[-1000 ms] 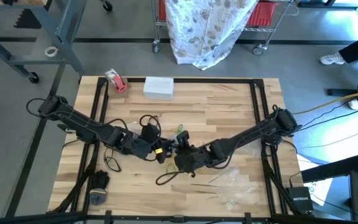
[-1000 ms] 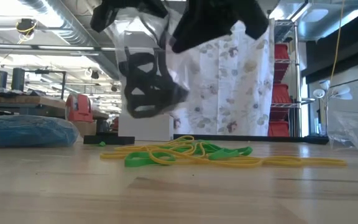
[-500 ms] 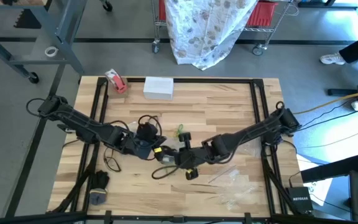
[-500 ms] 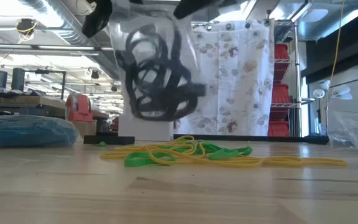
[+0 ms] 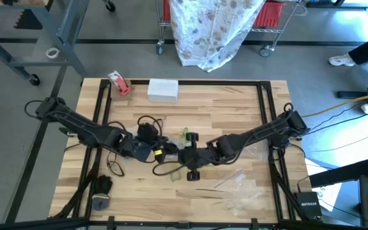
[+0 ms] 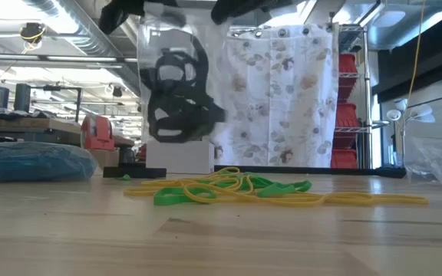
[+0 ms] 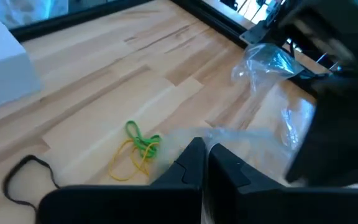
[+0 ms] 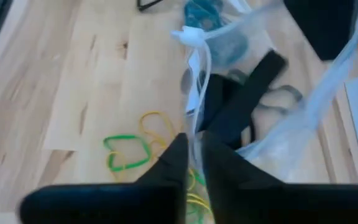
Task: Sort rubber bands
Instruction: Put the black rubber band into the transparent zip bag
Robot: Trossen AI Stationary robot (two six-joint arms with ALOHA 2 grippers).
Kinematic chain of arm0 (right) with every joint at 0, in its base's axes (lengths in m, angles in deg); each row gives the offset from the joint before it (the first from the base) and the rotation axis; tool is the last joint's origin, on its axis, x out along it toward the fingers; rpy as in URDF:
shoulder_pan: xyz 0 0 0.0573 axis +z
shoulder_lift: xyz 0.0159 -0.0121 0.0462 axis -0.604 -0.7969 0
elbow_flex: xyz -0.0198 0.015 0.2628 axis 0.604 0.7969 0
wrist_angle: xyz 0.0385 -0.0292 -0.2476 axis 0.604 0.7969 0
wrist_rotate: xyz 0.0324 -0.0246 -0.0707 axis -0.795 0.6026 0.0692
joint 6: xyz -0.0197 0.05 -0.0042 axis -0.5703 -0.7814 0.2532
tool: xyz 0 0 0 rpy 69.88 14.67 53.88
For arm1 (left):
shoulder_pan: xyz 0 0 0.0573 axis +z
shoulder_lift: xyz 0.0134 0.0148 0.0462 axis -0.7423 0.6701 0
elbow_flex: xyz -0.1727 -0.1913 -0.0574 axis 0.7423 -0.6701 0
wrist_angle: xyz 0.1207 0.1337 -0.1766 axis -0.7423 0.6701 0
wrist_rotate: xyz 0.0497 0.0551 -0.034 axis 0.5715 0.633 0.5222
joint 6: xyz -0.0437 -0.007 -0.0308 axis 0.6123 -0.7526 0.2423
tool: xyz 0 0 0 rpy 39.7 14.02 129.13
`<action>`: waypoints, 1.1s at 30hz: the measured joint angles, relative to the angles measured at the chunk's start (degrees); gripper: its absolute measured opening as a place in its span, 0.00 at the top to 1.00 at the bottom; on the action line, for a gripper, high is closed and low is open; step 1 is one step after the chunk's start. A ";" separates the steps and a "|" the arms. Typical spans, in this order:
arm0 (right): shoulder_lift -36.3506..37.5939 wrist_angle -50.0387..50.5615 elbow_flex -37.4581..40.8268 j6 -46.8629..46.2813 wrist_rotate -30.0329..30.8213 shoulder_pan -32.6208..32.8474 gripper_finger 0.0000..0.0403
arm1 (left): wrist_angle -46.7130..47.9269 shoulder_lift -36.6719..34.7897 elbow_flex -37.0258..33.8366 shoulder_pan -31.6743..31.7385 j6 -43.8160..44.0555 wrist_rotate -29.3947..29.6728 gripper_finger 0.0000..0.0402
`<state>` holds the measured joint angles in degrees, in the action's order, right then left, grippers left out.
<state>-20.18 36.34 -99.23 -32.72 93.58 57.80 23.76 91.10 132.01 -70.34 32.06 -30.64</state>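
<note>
Both end effectors are at the mouth of one clear plastic bag, which hangs clear of the tabletop just toward 6 o'clock of its centre. The left end effector has its fingers pressed together on the film, and the right end effector is at the opposite edge with its fingers slightly open. The black rubber bands are inside the bag, bunched in its lower half. Compared with half a second ago, the bag has swung back toward the left side of the low view and hangs straighter, and the black tangle sits more compactly. Judge from this that the black load is settling and that the bagged colour is secure. The yellow and green rubber bands lie loose on the tabletop, unchanged, beneath the two end effectors. One loose black rubber band lies near 9 o'clock of that pile in the left wrist view. Treat the sort as partly complete: black is mostly bagged; yellow and green remain mixed. Keep the left grip closed until the bag is lowered, since releasing that edge could tip its contents out.
</note>
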 joint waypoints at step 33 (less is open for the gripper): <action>-20.26 -24.78 0.01 27.22 -14.52 -18.98 0.44 | 23.70 -22.00 -0.05 12.12 -9.70 12.70 1.00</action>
<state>-40.44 11.56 -99.22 -5.50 79.06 38.83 47.45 69.10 131.96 -58.22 22.36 -17.94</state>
